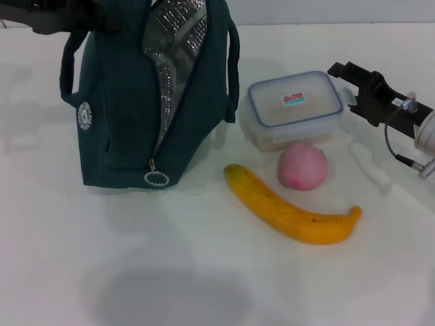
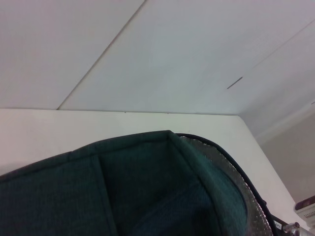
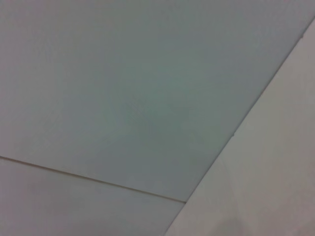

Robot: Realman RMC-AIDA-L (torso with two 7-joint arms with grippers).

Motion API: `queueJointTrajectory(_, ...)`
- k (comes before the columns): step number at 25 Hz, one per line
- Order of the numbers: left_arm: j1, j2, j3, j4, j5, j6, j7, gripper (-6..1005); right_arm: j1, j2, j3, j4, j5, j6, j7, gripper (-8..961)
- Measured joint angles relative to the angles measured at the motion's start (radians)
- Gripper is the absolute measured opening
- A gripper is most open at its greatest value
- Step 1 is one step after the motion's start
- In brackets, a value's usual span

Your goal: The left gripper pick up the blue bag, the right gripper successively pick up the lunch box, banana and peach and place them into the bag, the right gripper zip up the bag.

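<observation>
The blue bag (image 1: pixel 136 102) stands upright on the white table (image 1: pixel 204 272), toward the robot's left, its zip open down the front so that the silver foil lining (image 1: pixel 175 47) shows and the ring zip pull (image 1: pixel 156 178) hangs near the bottom. A round white logo (image 1: pixel 83 115) sits on its left side panel. The left gripper (image 1: pixel 51 17) is at the top left edge of the head view, at the top of the bag by the left loop handle (image 1: pixel 68 64); its fingers are cut off by the frame, so whether it grips the bag, or how far its jaws stand apart, cannot be told. The left wrist view shows only the bag's dark fabric top (image 2: pixel 123 187) and a strip of lining from close above. To the right of the bag lies the lunch box (image 1: pixel 296 109), its lid on, just beside the bag's right handle. The peach (image 1: pixel 303 166) sits just in front of the box, and the banana (image 1: pixel 289 214) lies in front of the peach, running diagonally from near the bag's base toward the robot's right. The right gripper (image 1: pixel 350 81) reaches in from the right, level with the box's right end, its jaws parted and holding nothing; the near finger tip is just beside the box's corner, though contact cannot be made out. The right wrist view shows only pale wall and table surfaces.
</observation>
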Motion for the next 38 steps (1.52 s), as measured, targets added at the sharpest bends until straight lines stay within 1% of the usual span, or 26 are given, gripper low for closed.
queueJointTrajectory(7, -0.003, -0.001, 0.000, 0.000, -0.001, -0.001, 0.010, 42, 0.007, 0.000, -0.018, -0.002, 0.000, -0.005, 0.003, 653)
queueJointTrajectory(13, -0.003, -0.002, 0.000, 0.000, -0.002, 0.001, 0.016, 42, -0.007, 0.000, -0.042, -0.013, 0.000, -0.031, 0.001, 651)
queueJointTrajectory(16, -0.002, -0.002, 0.000, 0.000, -0.002, 0.004, 0.019, 43, -0.024, 0.000, -0.047, -0.023, 0.001, -0.043, -0.003, 488)
queueJointTrajectory(20, -0.001, -0.002, 0.000, 0.000, -0.002, 0.005, 0.022, 43, -0.041, 0.000, -0.048, -0.036, 0.002, -0.049, -0.004, 401)
queueJointTrajectory(27, 0.000, -0.003, 0.000, 0.000, -0.002, 0.007, 0.031, 44, -0.043, 0.000, -0.050, -0.030, 0.002, -0.054, -0.005, 248)
queueJointTrajectory(32, 0.001, -0.005, 0.000, 0.000, -0.002, 0.008, 0.037, 44, -0.043, 0.000, -0.053, -0.029, 0.001, -0.060, -0.007, 84)
queueJointTrajectory(35, 0.004, -0.005, 0.000, 0.000, -0.003, 0.008, 0.038, 45, -0.048, 0.000, -0.052, -0.031, 0.002, -0.070, -0.015, 71)
queueJointTrajectory(38, 0.005, -0.006, 0.000, 0.000, -0.003, 0.008, 0.038, 45, -0.063, 0.000, -0.042, -0.036, 0.016, -0.108, -0.039, 58)
